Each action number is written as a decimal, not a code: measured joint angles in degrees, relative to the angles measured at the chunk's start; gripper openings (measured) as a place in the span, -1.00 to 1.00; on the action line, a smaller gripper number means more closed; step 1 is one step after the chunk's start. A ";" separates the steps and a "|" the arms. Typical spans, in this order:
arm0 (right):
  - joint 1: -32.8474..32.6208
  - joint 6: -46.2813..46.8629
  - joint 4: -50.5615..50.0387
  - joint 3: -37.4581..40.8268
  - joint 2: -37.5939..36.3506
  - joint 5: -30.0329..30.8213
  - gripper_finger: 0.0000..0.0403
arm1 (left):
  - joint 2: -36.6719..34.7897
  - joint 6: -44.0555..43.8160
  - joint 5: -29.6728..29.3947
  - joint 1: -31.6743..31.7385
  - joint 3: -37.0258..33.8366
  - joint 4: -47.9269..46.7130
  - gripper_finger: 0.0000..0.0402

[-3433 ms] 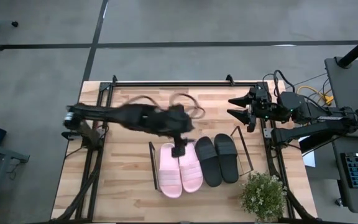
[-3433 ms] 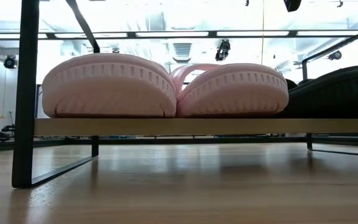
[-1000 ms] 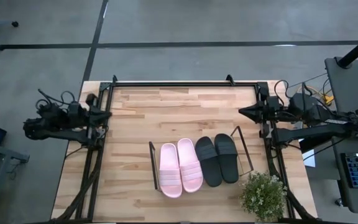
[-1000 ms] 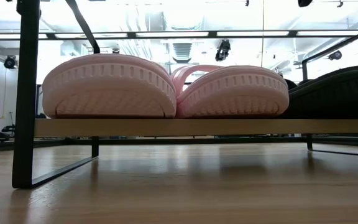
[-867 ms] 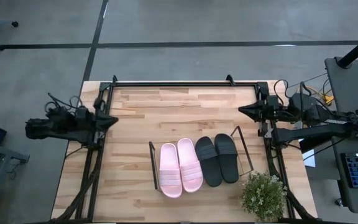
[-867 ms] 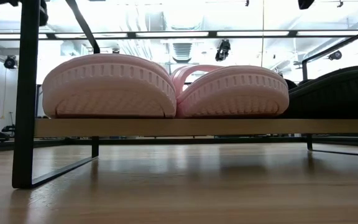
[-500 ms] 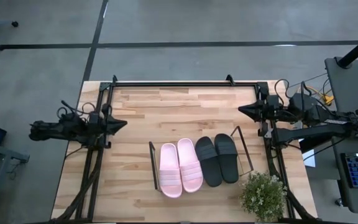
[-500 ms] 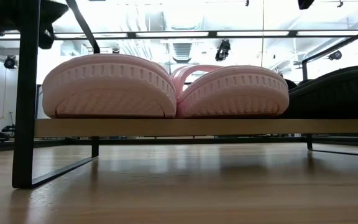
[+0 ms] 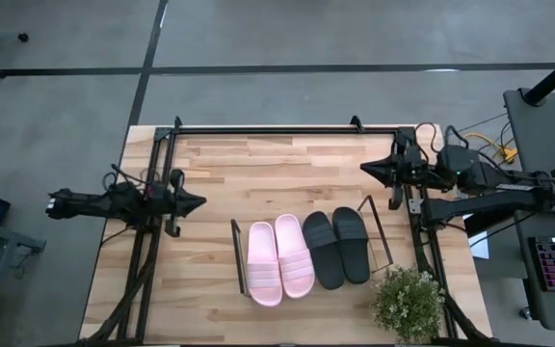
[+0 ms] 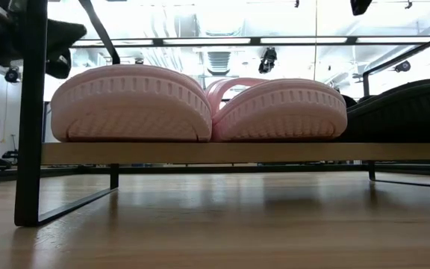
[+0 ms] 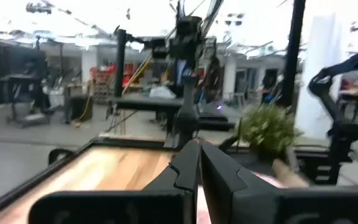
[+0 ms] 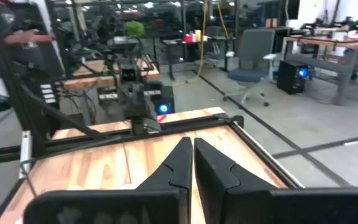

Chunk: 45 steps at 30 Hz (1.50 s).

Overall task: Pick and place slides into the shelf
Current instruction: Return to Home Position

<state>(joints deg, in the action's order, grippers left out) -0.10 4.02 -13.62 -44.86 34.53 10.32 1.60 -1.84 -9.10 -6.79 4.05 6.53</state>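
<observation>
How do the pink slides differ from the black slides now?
The pink slides are pale; the black slides are matte dark. The pink slides fill the shelf's half nearer the left arm, the black slides the half nearer the right arm and potted plant. Both pairs lie strap-up, side by side.

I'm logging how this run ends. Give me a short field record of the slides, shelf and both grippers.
pink slides: two, side by side on the shelf, left half
black slides: two, side by side, right half
left gripper: shut, empty, at the left edge of the table
right gripper: shut, empty, at the right edge
</observation>
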 joint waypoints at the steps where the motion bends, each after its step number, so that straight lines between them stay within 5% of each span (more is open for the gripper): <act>1: 0.02 -0.01 0.86 0.00 0.41 0.18 -0.96 | 0.11 -0.34 0.16 0.21 -0.53 -0.12 -1.00; 19: -0.79 -1.27 4.34 1.42 0.82 -0.63 -0.96 | 0.00 -3.64 -0.76 1.45 -3.58 -2.45 -1.00; 26: -0.79 -1.54 13.15 13.00 -4.18 -4.25 -0.96 | 0.08 -3.37 -0.84 1.45 -3.63 -2.43 -1.00; 32: -0.79 7.98 23.44 25.18 -8.52 -8.33 -0.96 | 0.88 -3.44 -1.45 1.45 -3.67 -2.46 -1.00; 38: -0.72 -0.61 29.45 29.95 -9.26 -4.45 -0.96 | 1.72 -3.46 -1.45 1.42 -3.69 -2.47 -1.00; 45: -0.79 -3.29 20.10 29.36 -19.38 -2.84 -0.96 | 1.63 -3.56 -1.44 1.42 -3.72 -2.43 -1.00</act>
<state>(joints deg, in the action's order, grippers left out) -0.89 0.73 6.48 -15.50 15.15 7.48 3.22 -5.40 -10.54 -5.37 0.34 4.10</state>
